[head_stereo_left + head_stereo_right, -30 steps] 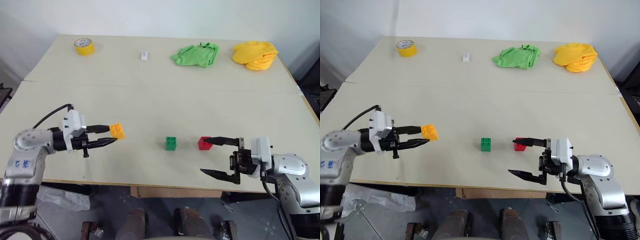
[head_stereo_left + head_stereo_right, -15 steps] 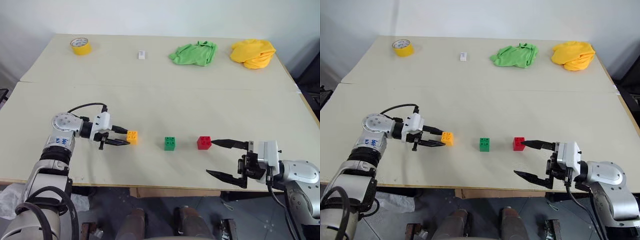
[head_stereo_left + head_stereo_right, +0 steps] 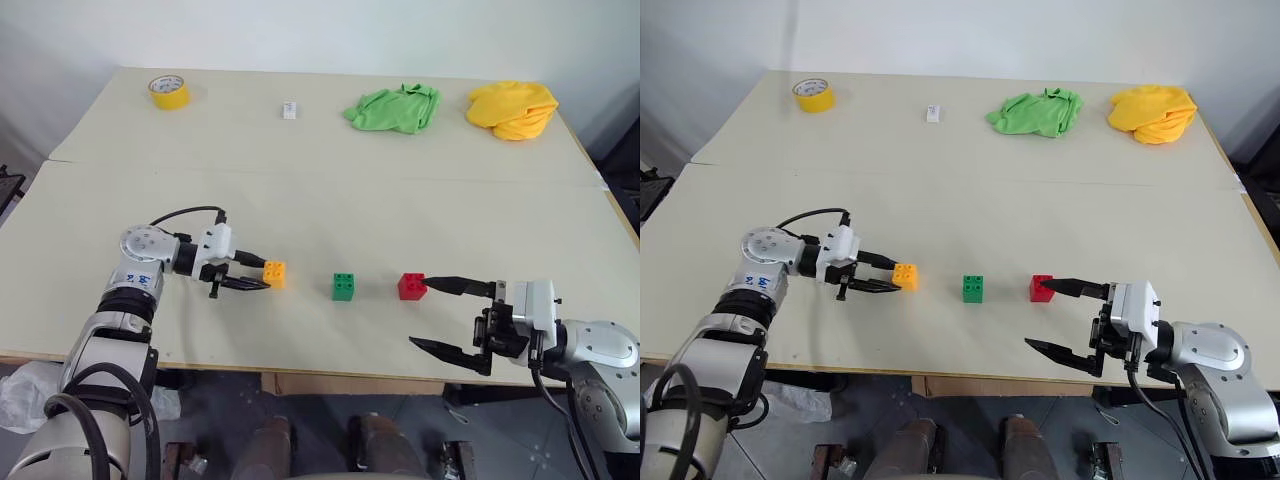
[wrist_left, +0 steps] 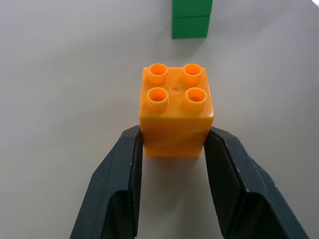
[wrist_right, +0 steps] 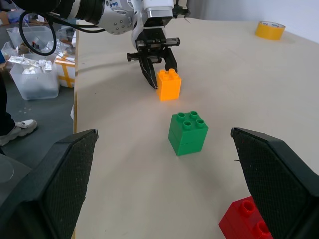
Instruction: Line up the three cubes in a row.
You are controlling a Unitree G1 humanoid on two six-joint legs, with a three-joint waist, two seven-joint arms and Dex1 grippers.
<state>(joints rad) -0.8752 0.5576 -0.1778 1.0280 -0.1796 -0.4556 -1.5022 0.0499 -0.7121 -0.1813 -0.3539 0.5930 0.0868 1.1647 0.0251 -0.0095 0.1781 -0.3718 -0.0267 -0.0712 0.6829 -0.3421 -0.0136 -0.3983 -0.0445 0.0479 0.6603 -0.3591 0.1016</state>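
Left eye view: the left gripper has its fingers clenched on the orange-yellow cube, which sits at the left end of a line with the green cube in the middle and the red cube on the right, all near the front edge of the counter. From where I stand this looks like the placing step: the orange-yellow cube seems to be down on the surface or just above it, roughly level with the other two, though I cannot tell for certain that it rests there. The next move, I reckon, calls for letting go cleanly and drawing the fingers back to the left without dragging the cube out of line; a small nudge nearer may be wanted, since it sits a touch farther back than the green one. The right gripper hangs just right of the red cube with its fingers spread wide, grasping nothing. The counter is pale and bare in the middle; along its far side lie a yellow tape roll, a tiny white block, a green cloth and a yellow cloth, with a plain white wall behind.
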